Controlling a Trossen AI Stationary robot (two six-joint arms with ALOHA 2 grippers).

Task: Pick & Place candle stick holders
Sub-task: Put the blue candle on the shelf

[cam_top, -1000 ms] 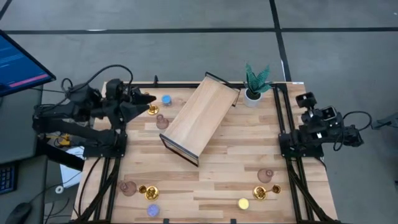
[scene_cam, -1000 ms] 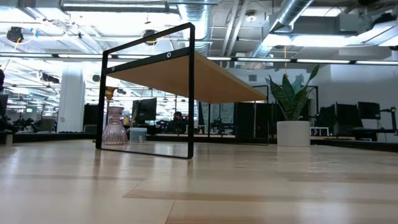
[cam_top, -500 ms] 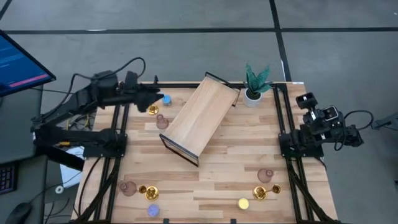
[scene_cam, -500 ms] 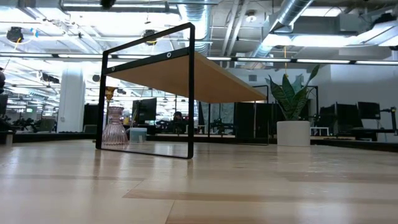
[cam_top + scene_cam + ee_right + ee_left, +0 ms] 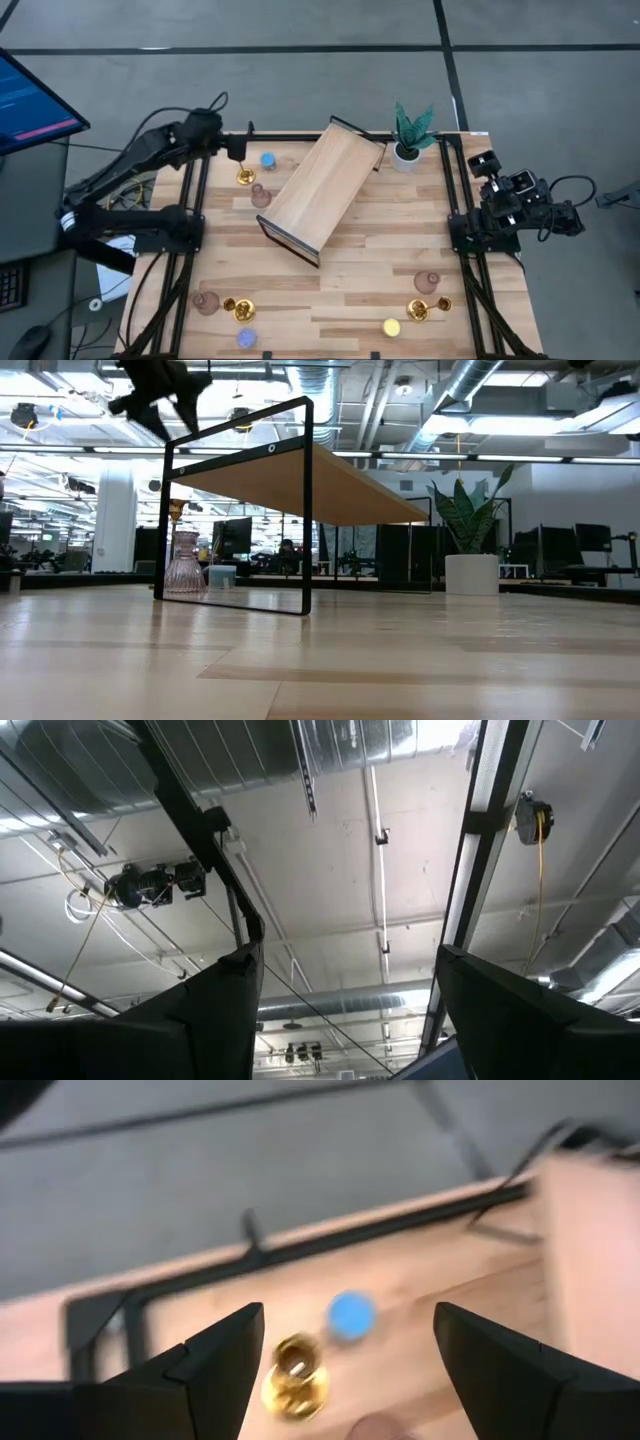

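Observation:
At the table's far left stand a gold stemmed holder (image 5: 246, 177), a little blue holder (image 5: 268, 160) and a dusty-pink holder (image 5: 261, 196). They also show in the left wrist view: the gold one (image 5: 293, 1375), the blue one (image 5: 351, 1313) and the pink one (image 5: 375, 1428). My left gripper (image 5: 236, 150) hangs open above them, pointing down, and touches nothing; it also shows in the low view (image 5: 160, 395). Pink (image 5: 207, 302), gold (image 5: 236, 306) and violet (image 5: 245, 339) holders stand near left. Pink (image 5: 427, 283), gold (image 5: 420, 310) and yellow (image 5: 391, 327) holders stand near right. My right gripper (image 5: 490, 165) waits open at the right edge, pointing up.
A wooden shelf with a black frame (image 5: 322, 190) stands slantwise in the table's middle, close to the right of the far-left holders. A white-potted green plant (image 5: 408, 138) stands at the far right. Bare wood lies between the shelf and the near groups.
My left arm has unfolded from its tucked pose and stretched out. Its gripper has tipped to point down over the far-left holders and has come down into the low view's top left. The holders have stayed in place.

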